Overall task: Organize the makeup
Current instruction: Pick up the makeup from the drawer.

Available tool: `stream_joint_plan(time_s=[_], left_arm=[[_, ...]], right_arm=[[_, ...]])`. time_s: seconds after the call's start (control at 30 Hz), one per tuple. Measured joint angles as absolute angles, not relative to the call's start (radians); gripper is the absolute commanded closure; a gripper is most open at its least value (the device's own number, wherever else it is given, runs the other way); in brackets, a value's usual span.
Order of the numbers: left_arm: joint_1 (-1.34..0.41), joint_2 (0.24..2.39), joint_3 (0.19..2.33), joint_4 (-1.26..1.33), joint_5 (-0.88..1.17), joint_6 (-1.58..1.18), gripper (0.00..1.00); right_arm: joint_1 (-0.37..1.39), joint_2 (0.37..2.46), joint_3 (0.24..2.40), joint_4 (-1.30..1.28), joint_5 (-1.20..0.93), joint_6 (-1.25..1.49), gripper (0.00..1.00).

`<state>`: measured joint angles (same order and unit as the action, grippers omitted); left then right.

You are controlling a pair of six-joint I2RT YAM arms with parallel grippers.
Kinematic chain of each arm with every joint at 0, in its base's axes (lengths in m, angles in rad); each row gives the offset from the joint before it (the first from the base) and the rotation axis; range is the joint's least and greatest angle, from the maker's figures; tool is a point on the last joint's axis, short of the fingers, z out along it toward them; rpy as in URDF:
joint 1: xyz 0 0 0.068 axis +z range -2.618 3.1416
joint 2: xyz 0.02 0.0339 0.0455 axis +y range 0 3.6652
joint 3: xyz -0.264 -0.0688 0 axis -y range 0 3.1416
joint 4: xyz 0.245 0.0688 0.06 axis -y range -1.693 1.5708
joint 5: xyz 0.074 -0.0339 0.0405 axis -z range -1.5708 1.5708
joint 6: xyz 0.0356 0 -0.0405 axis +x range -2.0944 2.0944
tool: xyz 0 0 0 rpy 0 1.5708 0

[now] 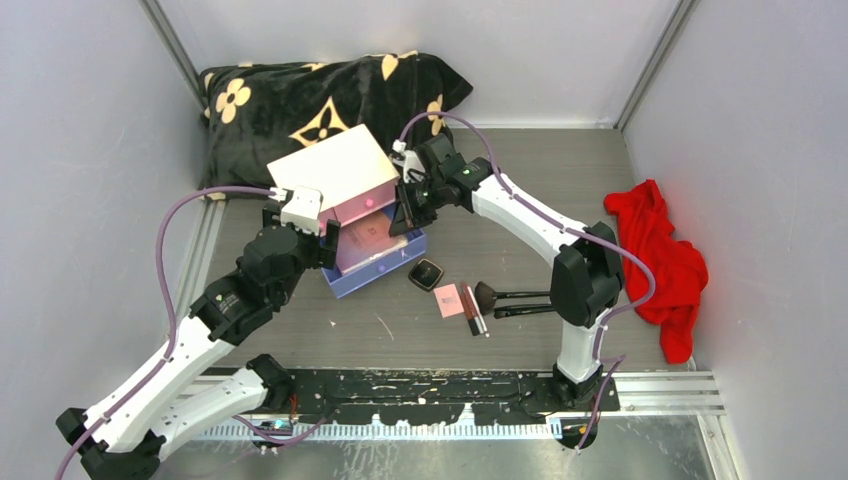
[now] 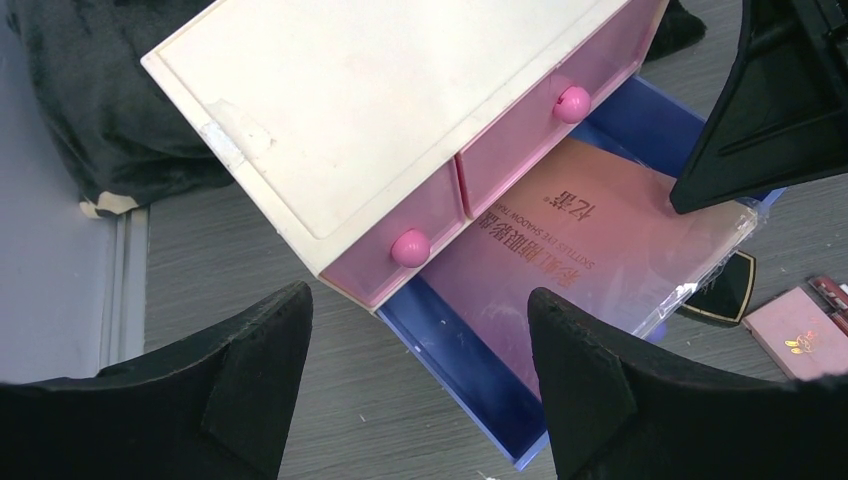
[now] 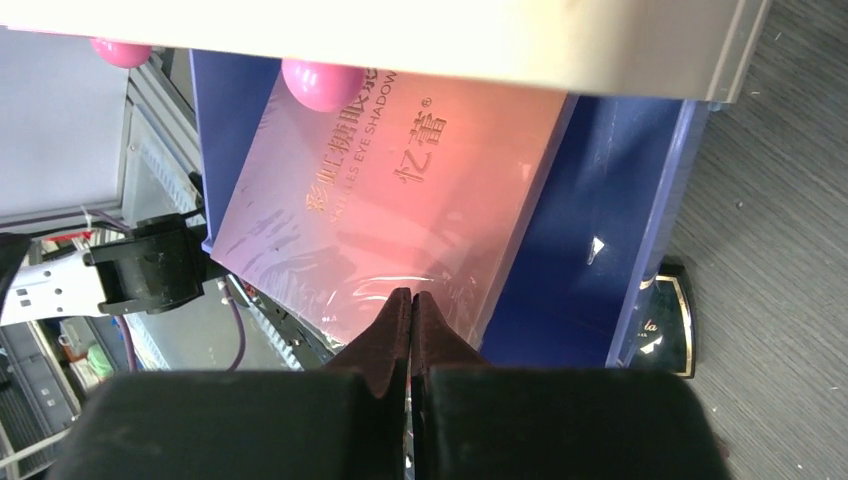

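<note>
Right wrist view: the right gripper [image 3: 411, 300] has its fingers pressed together, tips at the near edge of the pink palette [image 3: 400, 190]. We cannot confirm whether they nip its clear wrap. The palette lies askew in the open blue drawer [image 3: 610, 200], partly under the white chest [image 2: 400, 100]. The left gripper [image 2: 418, 295] hangs spread at the drawer's 9 o'clock, holding nothing. The black compact [image 1: 426, 274], pink compact [image 1: 449, 300], brushes [image 1: 515, 295] and tubes [image 1: 476, 322] lie on the table at the drawer's 4 o'clock. Risks, as we judge them: if the film is caught, retracting drags the palette out, and an overhanging corner may jam the drawer on closing.
</note>
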<state>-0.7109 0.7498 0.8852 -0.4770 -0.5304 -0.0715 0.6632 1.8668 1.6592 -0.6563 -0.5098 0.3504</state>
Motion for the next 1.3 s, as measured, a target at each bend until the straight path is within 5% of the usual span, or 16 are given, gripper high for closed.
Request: stream_joint_plan(time_s=[0.1, 0.67, 0.8, 1.3], left_arm=[[-0.711, 0.756, 0.885, -0.477, -0.53, -0.071, 0.21], [-0.711, 0.769, 0.91, -0.48, -0.53, -0.068, 0.21], [-0.711, 0.764, 0.911, -0.48, -0.53, -0.066, 0.21], [-0.711, 0.762, 0.911, -0.48, -0.533, -0.062, 0.21]], right_arm=[[0.659, 1.858, 1.658, -0.657, -0.511, 0.347, 0.68], [0.621, 1.916, 1.855, -0.892, -0.532, 0.251, 0.58], [0.612, 1.935, 1.849, -0.916, -0.553, 0.242, 0.44], [0.605, 1.958, 1.79, -0.855, -0.677, 0.267, 0.42]])
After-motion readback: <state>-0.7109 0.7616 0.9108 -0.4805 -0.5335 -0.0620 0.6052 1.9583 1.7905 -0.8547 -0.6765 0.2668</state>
